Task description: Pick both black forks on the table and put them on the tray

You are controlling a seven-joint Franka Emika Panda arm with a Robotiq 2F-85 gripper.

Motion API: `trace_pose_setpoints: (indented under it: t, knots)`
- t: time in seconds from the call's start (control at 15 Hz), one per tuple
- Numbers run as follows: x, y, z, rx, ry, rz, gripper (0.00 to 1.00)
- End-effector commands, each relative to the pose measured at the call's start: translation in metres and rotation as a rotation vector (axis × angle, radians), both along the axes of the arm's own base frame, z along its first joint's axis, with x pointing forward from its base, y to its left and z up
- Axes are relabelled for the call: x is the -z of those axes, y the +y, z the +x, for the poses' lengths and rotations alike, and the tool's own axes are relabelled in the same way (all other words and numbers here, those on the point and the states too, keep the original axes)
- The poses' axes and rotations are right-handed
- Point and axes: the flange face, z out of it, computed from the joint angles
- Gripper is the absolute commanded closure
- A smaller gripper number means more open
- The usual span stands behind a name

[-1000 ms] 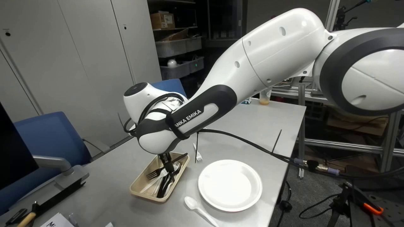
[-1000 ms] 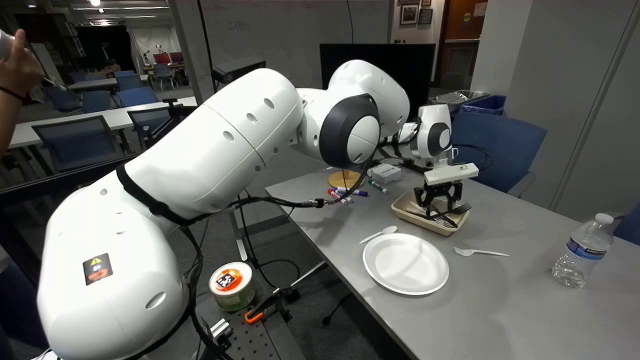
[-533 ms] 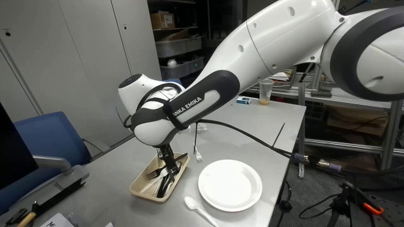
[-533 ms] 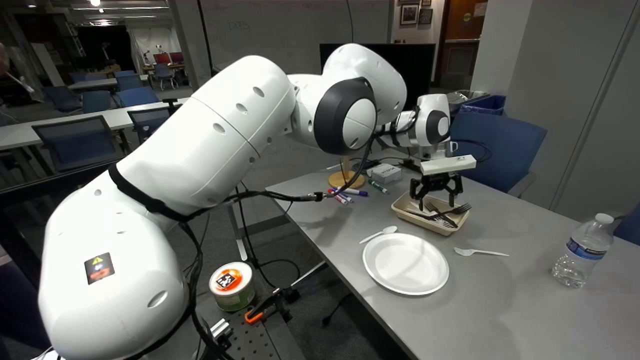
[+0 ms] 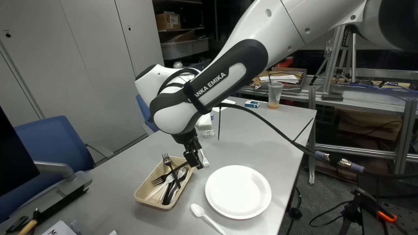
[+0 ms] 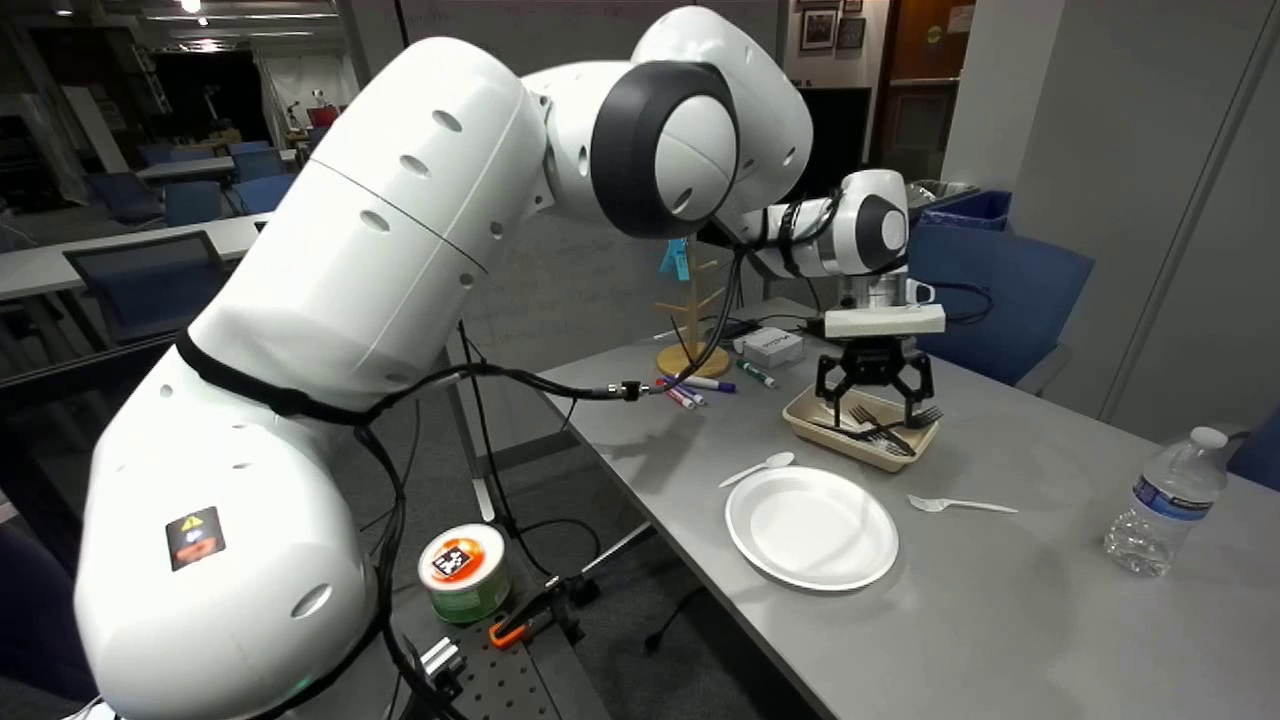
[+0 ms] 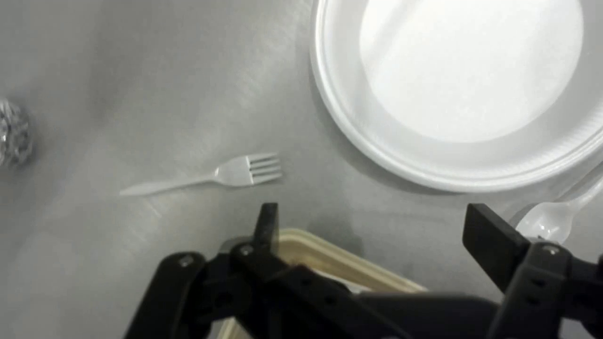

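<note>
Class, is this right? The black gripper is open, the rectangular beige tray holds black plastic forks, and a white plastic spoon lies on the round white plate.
Not quite: the white plastic spoon lies on the light-grey table, beside the round white plate, as both exterior views show. The rest is right.

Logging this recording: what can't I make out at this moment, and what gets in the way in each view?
- Wrist view: most of the tray and its contents, behind the gripper and past the bottom edge.
- Wrist view: most of the bottle, cut off by the left edge.
- An exterior view: the handle end of one black fork, behind the gripper.
- An exterior view: the exact number of utensils in the tray, because they overlap.
</note>
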Motion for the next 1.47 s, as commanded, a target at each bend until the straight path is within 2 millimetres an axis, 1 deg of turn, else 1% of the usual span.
trace_pose_setpoints:
  t: [0.0,0.2,0.27,0.4,0.53,0.67,0.8,0.93,1.07,1.2,1.4]
  knots:
    - [-0.006,-0.035,-0.045,0.141,0.023,-0.027,0.00]
    - [0.007,-0.066,-0.077,0.227,0.040,-0.041,0.00]
    - [0.009,-0.074,-0.086,0.242,0.035,-0.043,0.00]
    - [0.014,-0.085,-0.102,0.247,-0.030,-0.047,0.00]
    - [0.016,-0.089,-0.116,0.233,-0.123,-0.047,0.00]
    - [0.019,-0.089,-0.135,0.212,-0.209,-0.042,0.00]
    - [0.023,-0.082,-0.158,0.180,-0.277,-0.029,0.00]
    - [0.024,-0.071,-0.186,0.127,-0.349,-0.013,0.00]
    - [0.021,-0.059,-0.205,0.058,-0.418,-0.003,0.00]
    - [0.011,-0.050,-0.219,-0.002,-0.491,0.008,0.00]
    - [-0.011,-0.045,-0.229,-0.057,-0.599,0.020,0.00]
